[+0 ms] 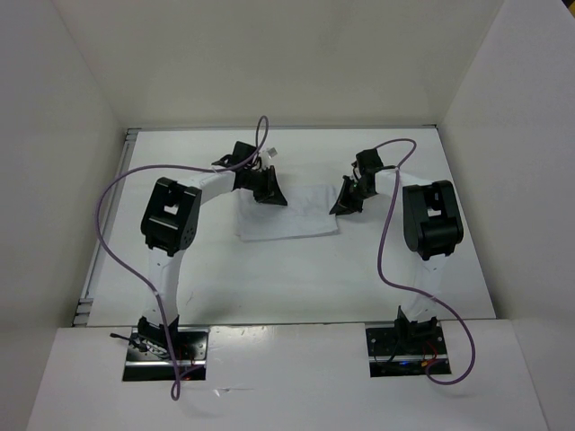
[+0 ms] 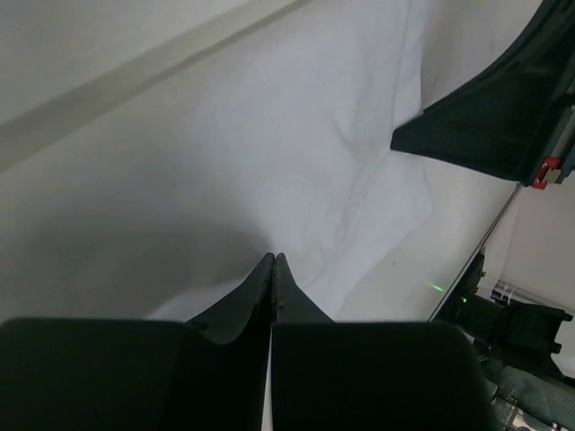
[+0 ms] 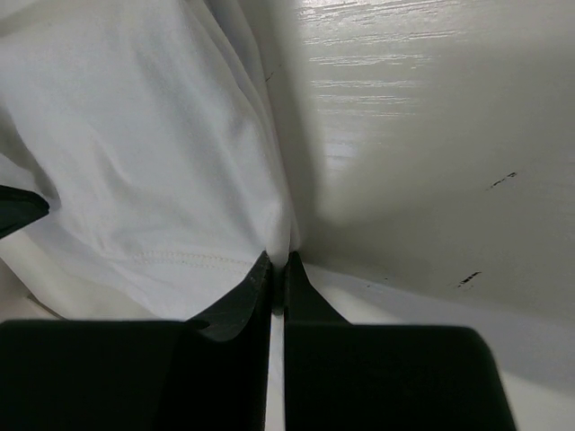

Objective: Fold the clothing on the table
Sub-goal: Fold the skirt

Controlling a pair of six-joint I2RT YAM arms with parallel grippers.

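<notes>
Toward the far middle of the desk (image 1: 269, 283) we had the clothing (image 1: 289, 218) lying mostly flat, long axis running left to right, so it pointed from one arm across to the other. The left claw (image 1: 269, 193) sat over its middle and the right claw (image 1: 344, 202) at the middle of its right edge, both about equally near. Both claws were pinched fully narrow. The right one looked clamped on the hem, but on the left we couldn't tell if any cloth was caught. We'd guess the fold comes toward the near edge.
</notes>
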